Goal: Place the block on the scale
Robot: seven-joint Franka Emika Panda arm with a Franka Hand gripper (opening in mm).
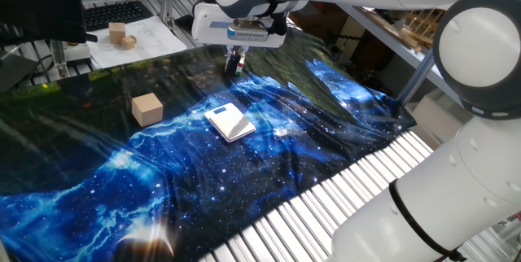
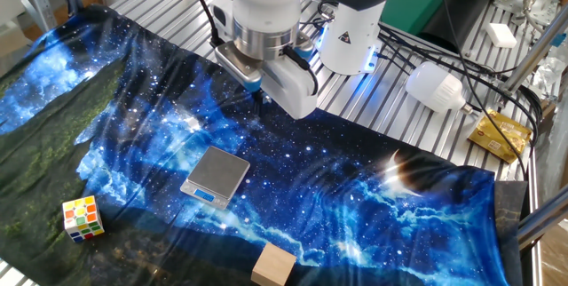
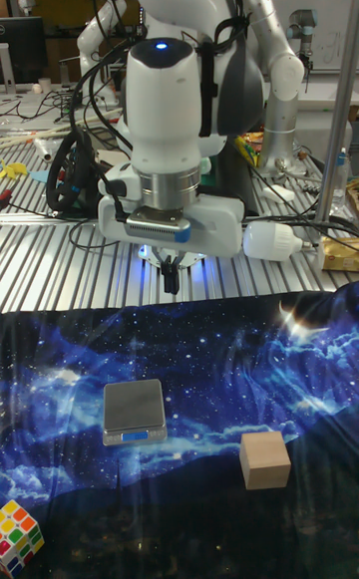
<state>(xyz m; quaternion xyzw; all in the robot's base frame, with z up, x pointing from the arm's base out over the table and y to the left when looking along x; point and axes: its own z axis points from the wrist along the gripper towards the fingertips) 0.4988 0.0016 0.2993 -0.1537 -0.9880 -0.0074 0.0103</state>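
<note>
The gripper [image 1: 236,64] hung above the cloth, fingers pressed together, empty. The scale [image 1: 229,121] lay at its 6 o'clock; the block [image 1: 147,108] at 8.

Tan block [image 1: 147,108] sits apart from flat scale [image 1: 229,121].

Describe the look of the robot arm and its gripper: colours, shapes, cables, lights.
The arm is made of glossy white rounded segments with dark joint bands. A blue light glows on its upper housing, and black cables run alongside. The wrist carries a ribbed metallic ring above a wide white box-shaped hand body with a blue strip. The gripper ends in slim black fingers.
</note>
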